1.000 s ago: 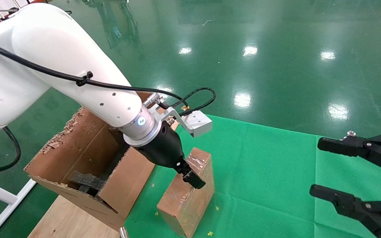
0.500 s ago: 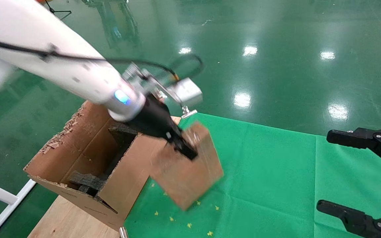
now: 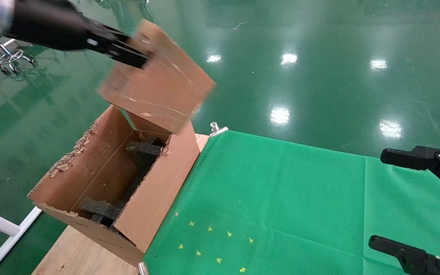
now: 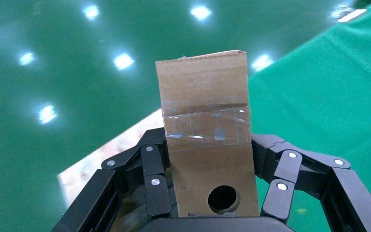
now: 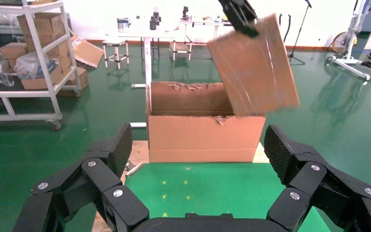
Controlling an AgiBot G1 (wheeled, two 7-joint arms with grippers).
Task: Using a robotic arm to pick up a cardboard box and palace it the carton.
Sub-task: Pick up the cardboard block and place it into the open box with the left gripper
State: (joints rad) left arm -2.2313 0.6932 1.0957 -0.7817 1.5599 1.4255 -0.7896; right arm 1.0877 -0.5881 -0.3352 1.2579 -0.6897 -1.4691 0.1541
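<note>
Up high, we see our left gripper (image 3: 138,57) clamped on the cardboard box (image 3: 157,78), fingers (image 4: 155,180) pressed against both of its sides, the box tilted in the air above the open carton (image 3: 117,187). Our right gripper (image 3: 407,202) hangs over the green cloth (image 3: 281,191) well apart from the carton, jaws spread wide and holding nothing.

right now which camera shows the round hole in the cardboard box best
The left wrist view: the round hole faces the camera on the cardboard box, clamped between the left gripper fingers. The head view shows only the box's broad side above the carton; the right wrist view shows the box from afar, no hole visible.
</note>
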